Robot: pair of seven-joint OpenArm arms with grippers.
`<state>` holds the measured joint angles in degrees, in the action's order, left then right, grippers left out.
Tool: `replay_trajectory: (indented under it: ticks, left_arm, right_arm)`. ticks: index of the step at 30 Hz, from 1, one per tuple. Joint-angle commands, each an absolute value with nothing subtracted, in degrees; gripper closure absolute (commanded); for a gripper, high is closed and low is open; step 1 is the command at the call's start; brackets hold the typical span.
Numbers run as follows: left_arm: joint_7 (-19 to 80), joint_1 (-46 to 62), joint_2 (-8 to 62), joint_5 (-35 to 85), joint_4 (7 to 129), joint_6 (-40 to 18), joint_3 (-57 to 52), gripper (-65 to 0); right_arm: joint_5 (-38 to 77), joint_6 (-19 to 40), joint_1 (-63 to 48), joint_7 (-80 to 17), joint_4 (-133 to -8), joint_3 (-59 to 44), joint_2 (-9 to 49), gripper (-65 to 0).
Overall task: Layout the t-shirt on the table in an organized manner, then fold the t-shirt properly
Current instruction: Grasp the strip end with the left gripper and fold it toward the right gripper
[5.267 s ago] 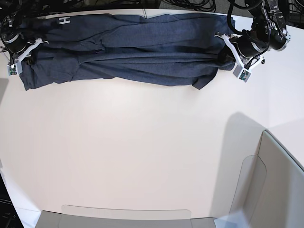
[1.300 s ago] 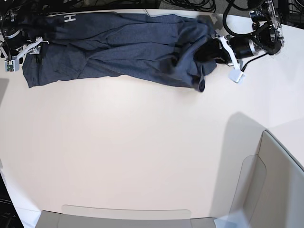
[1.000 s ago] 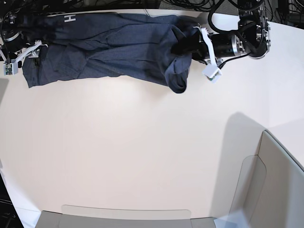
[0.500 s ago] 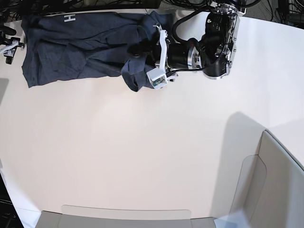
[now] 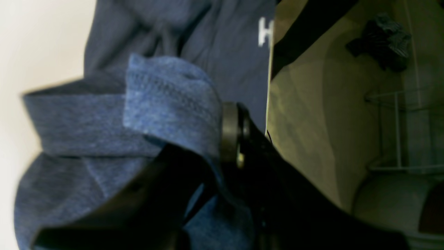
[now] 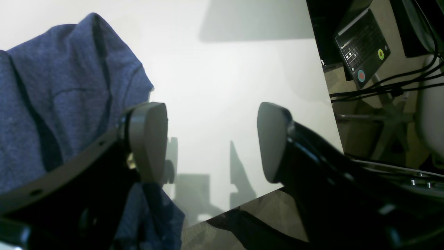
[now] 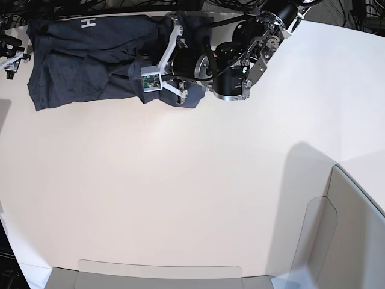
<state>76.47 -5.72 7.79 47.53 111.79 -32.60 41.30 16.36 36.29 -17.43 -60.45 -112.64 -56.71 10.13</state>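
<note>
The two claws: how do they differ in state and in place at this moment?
The left claw is shut on the t-shirt, with cloth bunched around its fingers; the right claw is open and holds nothing. In the base view the left claw sits over the middle of the shirt, while the right claw waits at the shirt's end, by the table edge. Both are near the same shirt.

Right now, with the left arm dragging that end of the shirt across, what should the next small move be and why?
Probably lower and release: the left gripper is shut on the t-shirt hem, folded most of the way toward the white-lettered end, while the right gripper stands open and empty over the table.
</note>
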Motion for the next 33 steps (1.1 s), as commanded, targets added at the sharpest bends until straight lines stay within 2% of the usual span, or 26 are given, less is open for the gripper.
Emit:
replay_trajectory:
  ticks: [1, 14, 25, 28, 33]
  left_arm:
    - [74.68, -6.46, 7.43, 48.66, 112.66, -32.66, 41.71, 0.0]
    - [73.01, -10.77, 0.92, 48.57, 106.68, -32.66, 42.42, 0.0]
    - [73.01, -9.45, 0.57, 48.75, 106.24, -32.66, 44.35, -0.1]
    - [72.92, -9.63, 0.57, 48.75, 106.33, -33.01, 46.46, -6.1]
    - [72.92, -9.19, 0.57, 48.84, 106.59, -32.75, 44.53, -24.9]
  right_arm:
    - [16.48, 36.53, -17.45, -59.47, -113.54, -57.01, 10.95, -39.8]
    - [16.48, 36.53, -17.45, -59.47, -113.54, -56.92, 10.77, -39.8]
    - [16.48, 36.53, -17.45, -59.47, -113.45, -56.84, 10.77, -39.8]
    - [16.48, 36.53, -17.45, -59.47, -113.45, -56.84, 10.68, -39.8]
    - [16.75, 36.53, -17.01, -59.47, -111.96, -56.84, 10.68, -39.8]
